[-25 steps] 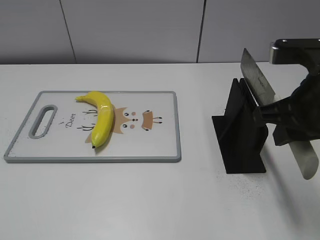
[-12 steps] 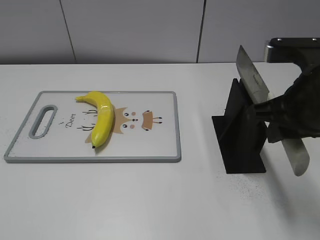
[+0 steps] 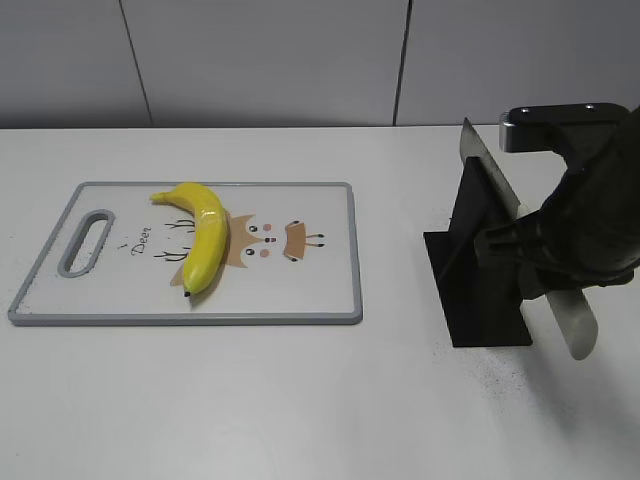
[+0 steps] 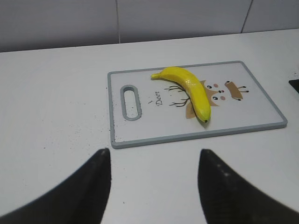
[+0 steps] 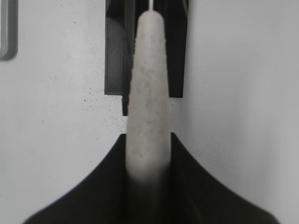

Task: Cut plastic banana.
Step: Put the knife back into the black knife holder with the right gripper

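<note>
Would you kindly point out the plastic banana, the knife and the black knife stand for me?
plastic banana (image 3: 203, 240): exterior view, mid-body.
knife (image 3: 489, 172): exterior view, flat of the blade.
knife stand (image 3: 478, 300): exterior view, front face.

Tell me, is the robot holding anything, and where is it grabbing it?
Yes. The right end effector holds a knife by its pale handle, above the black knife stand. The left end effector is open and holds nothing.

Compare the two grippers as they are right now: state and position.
The left gripper is open and empty, hovering over bare table near the cutting board; the right gripper is shut on the knife, above the black knife stand. Neither touches the banana.
</note>
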Available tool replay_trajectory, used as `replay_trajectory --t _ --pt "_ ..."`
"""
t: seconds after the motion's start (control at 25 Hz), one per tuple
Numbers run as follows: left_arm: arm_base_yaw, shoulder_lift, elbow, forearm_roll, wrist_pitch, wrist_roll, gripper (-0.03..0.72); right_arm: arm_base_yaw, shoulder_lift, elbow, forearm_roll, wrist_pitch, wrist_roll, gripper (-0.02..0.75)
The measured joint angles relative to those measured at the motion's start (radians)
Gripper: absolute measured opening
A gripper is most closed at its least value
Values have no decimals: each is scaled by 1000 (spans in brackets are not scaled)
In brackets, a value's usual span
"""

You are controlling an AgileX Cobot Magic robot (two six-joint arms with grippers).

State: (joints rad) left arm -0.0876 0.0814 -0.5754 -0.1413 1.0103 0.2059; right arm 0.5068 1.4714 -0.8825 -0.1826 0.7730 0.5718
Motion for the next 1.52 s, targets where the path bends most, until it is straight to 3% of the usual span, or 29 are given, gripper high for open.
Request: replay_trajectory --t 0.64,0.72,0.84,0.92,1.16,1.52 --pt "0 0 0 0 -2 0 579 0 37 0 -26 -29 2 160" --pt "0 0 0 0 -2 0 579 0 38 -3 -25 -36 2 209" --pt "0 0 0 0 -2 0 579 0 38 -19 -23 -39 2 472" --pt "0 0 0 0 -2 0 579 0 35 -40 -23 -30 2 599" --pt "0 0 0 1 26 0 579 0 -46 -129 -26 51 -32 627" --pt "0 0 0 3 203 0 579 0 -365 -151 48 211 -288 613"
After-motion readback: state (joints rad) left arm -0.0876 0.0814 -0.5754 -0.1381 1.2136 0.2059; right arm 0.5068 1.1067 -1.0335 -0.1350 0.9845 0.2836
